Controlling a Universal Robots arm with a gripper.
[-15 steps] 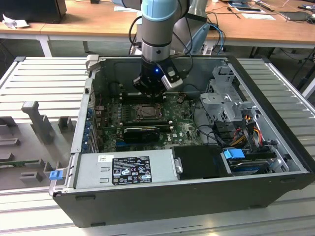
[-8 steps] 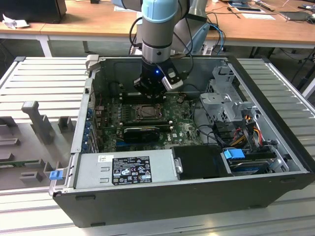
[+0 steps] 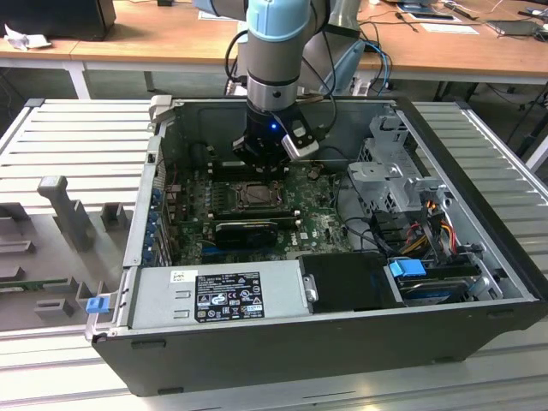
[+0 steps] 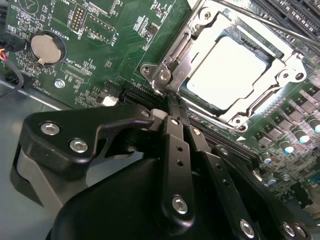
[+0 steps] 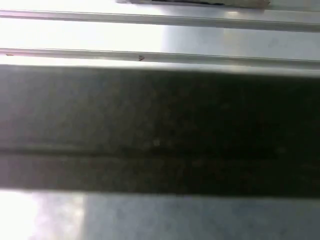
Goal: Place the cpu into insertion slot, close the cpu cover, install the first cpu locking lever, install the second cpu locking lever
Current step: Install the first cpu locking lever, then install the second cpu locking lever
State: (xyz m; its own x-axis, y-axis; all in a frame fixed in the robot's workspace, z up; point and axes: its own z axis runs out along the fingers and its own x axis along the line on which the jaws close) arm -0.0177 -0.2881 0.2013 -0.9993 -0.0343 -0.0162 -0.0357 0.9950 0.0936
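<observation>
Here the tool (image 4: 170,97) hangs low inside the open case (image 3: 479,257), its two slim fingers (image 4: 172,150) pressed together with nothing between them, tips touching the cover's (image 4: 200,40) corner hinge. The cover lies closed around the cpu (image 4: 227,72), seated in its socket on the green board (image 4: 100,55).

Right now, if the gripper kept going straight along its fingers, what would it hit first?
Probably the cpu cover at its near corner hinge: the gripper points right at it, fingers together. Depth is unclear; it may already touch.
</observation>
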